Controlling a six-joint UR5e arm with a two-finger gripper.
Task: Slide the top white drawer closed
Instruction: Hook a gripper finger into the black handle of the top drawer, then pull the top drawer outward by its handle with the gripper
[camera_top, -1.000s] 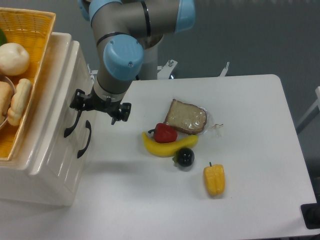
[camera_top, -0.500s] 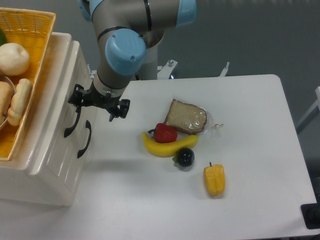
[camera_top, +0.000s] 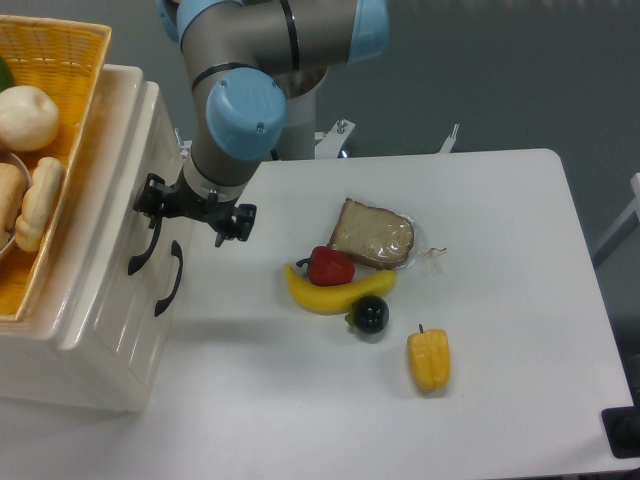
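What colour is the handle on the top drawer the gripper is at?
Black: a curved black handle on the glossy cream-white top white drawer, seen in the fixed camera view.

The top white drawer (camera_top: 105, 235) looked glossy and smooth — painted cream, with a black handle (camera_top: 143, 250) of perhaps metal. The yellow basket (camera_top: 55, 60) was rough woven wicker. The table (camera_top: 500, 250) appeared matt white. The arm's (camera_top: 255, 45) shell was brushed grey metal with smooth blue plastic caps. The bread's (camera_top: 372, 235) wrap glinted — clear plastic.
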